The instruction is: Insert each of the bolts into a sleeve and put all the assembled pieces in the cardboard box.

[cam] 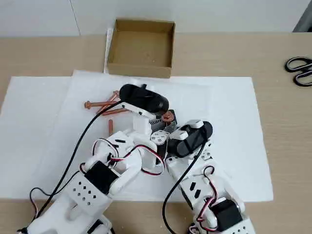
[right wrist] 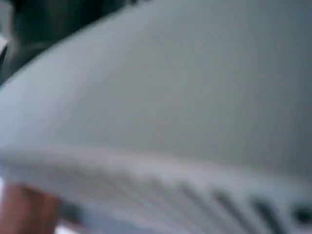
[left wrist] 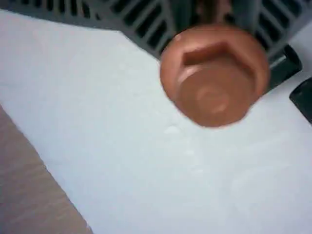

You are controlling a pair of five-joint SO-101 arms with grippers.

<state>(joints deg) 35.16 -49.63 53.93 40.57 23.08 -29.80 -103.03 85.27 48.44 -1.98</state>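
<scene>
Bolts (cam: 100,103), perhaps three, partly under an arm (cam: 144,99); scissors (cam: 299,70) well apart

Grey ribbed gripper finger close; copper bolt (right wrist: 27,212) beside.

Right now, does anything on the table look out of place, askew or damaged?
Nothing looks damaged or spilled. The loose bolts lie crossed in a small heap on the white paper. A pair of scissors, unrelated to the task, sits on the bare table at the high view's right edge. The cardboard box stands upright.
</scene>
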